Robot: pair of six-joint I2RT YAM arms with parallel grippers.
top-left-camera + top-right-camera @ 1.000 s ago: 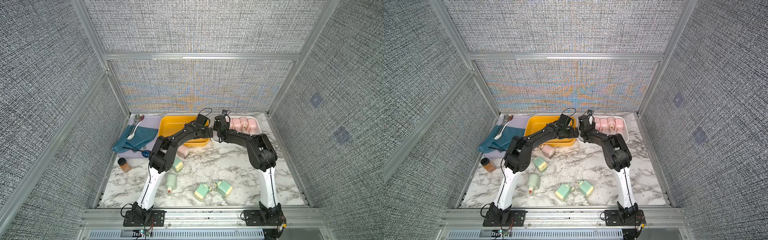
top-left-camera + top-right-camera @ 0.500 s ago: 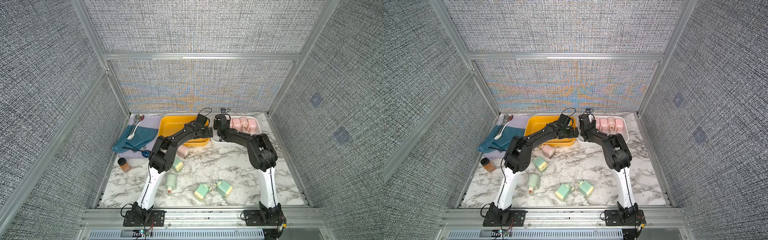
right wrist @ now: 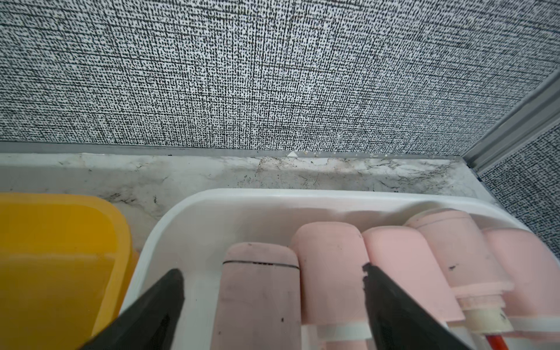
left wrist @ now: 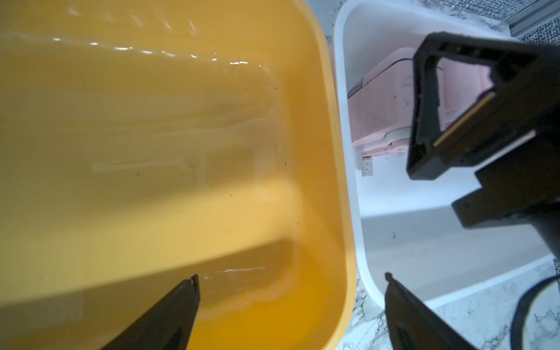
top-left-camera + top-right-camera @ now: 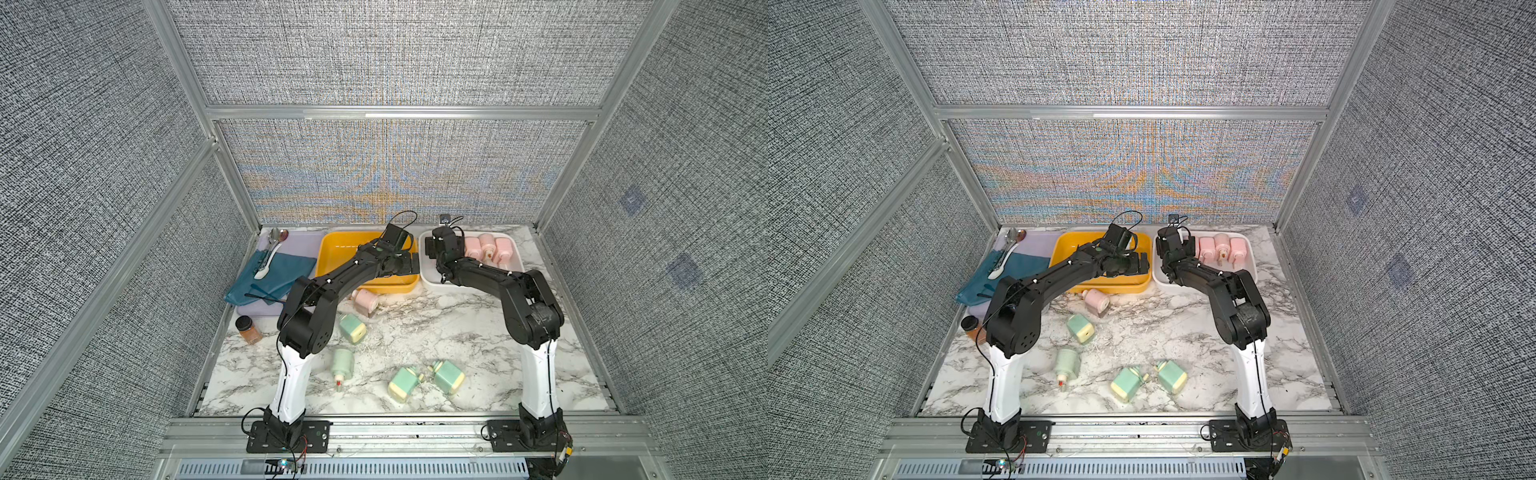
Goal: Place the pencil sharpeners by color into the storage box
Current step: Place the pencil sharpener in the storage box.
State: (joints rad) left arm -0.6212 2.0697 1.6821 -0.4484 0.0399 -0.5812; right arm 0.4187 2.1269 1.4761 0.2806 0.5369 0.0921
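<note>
Counter (image 5: 478,332) read as a clock face in a top view, 12 at the back wall.

Right tool (image 3: 272,269): jaws spread wide over the white bin (image 3: 188,209) at 1 o'clock. The end pink sharpener (image 3: 257,297) of a row of five lies between the jaws, unpinched. It rests in the bin close against its neighbour. I judge this the set-down end of a pink placement.

Left tool (image 4: 291,275): jaws spread, nothing between them. It is poised over the 3 o'clock end of the yellow bin (image 4: 330,136), which sits at 12 o'clock and is empty.

Left on the counter:
- One loose pink sharpener (image 5: 365,301), on its side just at 6 o'clock of the yellow bin's front wall.
- Four green sharpeners (image 5: 402,382), scattered from centre toward 6–7 o'clock, well apart from both bins.

Step in hand: pinks into white, five in, one to go. No green is sorted yet; presumably they go to yellow.

Next move: the right tool should rise straight up so its jaws do not drag the row. Then one arm fetches the loose pink. It lies close to the yellow wall, so the approach should come from 6 o'clock.
</note>
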